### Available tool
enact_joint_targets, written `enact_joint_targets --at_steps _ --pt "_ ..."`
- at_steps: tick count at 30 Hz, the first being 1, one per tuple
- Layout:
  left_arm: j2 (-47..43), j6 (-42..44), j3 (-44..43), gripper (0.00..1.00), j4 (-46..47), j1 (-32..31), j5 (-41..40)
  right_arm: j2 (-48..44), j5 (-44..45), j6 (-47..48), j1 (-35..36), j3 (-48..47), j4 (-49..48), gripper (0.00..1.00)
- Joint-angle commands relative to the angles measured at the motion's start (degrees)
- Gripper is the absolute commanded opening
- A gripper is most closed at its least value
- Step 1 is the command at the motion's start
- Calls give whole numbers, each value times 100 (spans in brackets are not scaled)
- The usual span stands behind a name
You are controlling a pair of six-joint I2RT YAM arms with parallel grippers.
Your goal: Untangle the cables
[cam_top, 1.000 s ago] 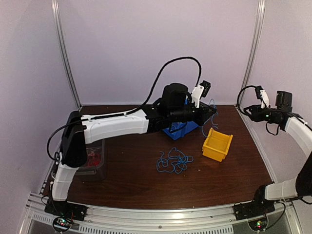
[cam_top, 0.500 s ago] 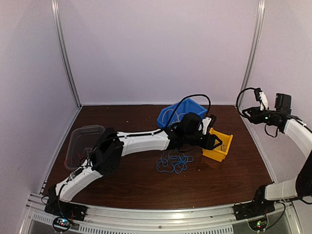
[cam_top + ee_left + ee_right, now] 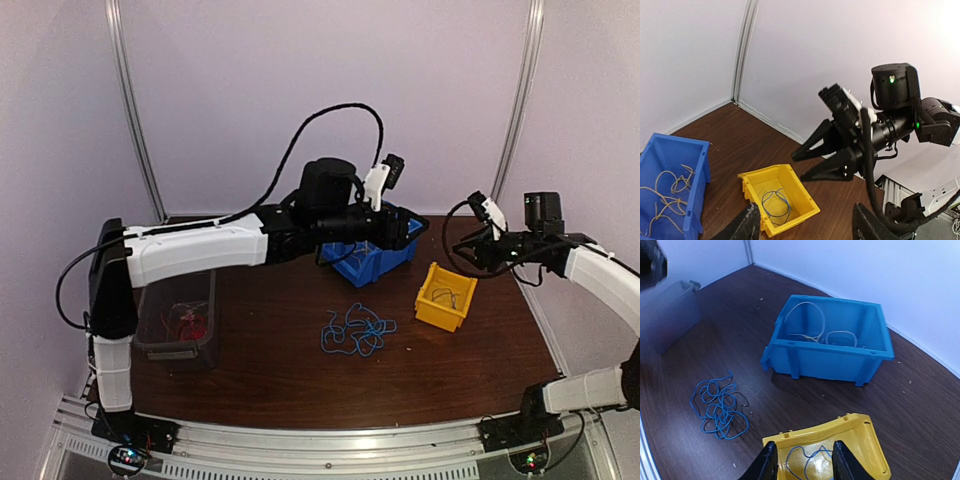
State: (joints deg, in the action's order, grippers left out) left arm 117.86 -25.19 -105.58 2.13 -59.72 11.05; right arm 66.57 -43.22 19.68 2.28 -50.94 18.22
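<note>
A tangled pile of blue cables (image 3: 355,332) (image 3: 719,409) lies on the brown table. One blue wire (image 3: 777,192) (image 3: 795,448) is coiled inside the yellow bin (image 3: 440,312) (image 3: 802,192) (image 3: 815,430). Pale yellowish wires (image 3: 665,192) (image 3: 807,320) rest in the blue bin (image 3: 372,265) (image 3: 697,185) (image 3: 830,362). My left gripper (image 3: 413,228) (image 3: 805,230) hangs high over the blue bin, open and empty. My right gripper (image 3: 462,252) (image 3: 804,462) hovers well above the yellow bin, open, holding nothing.
A clear plastic container (image 3: 180,322) (image 3: 670,315) with red wires in it stands at the left edge of the table. Pale walls close in the table at the back and both sides. The two grippers face each other closely over the bins.
My left arm dipped to the yellow bin, opened its jaws and rose back above the blue bin. My right arm has swung left and down over the yellow bin.
</note>
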Motion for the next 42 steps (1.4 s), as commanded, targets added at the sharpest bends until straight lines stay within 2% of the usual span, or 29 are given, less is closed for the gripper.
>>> enact_joint_targets --at_steps 1,6,10,17,26,29,35,42 --pt "-813 353 1137 64 135 22 -1123 247 603 757 996 -36 558 39" --pt "-1775 133 2370 64 42 126 -2343 814 959 903 2172 -162 613 42" --pt "-2484 -184 3325 64 167 302 -2791 1579 929 888 2799 -411 694 45" --pt "-3201 -401 4062 64 187 357 -3050 2881 833 616 3054 -1020 666 44" --pt "-3384 -449 4372 64 204 362 -3091 3563 794 432 3260 -1429 497 41" --pt "-3364 -476 4405 64 234 357 -3053 3803 992 259 3278 -1572 460 33" --pt "-3371 -447 4461 64 234 358 -3000 3620 1117 154 3275 -1735 514 1" --pt "-2910 -433 4586 64 429 359 -2583 2728 877 330 3271 -2655 1413 0"
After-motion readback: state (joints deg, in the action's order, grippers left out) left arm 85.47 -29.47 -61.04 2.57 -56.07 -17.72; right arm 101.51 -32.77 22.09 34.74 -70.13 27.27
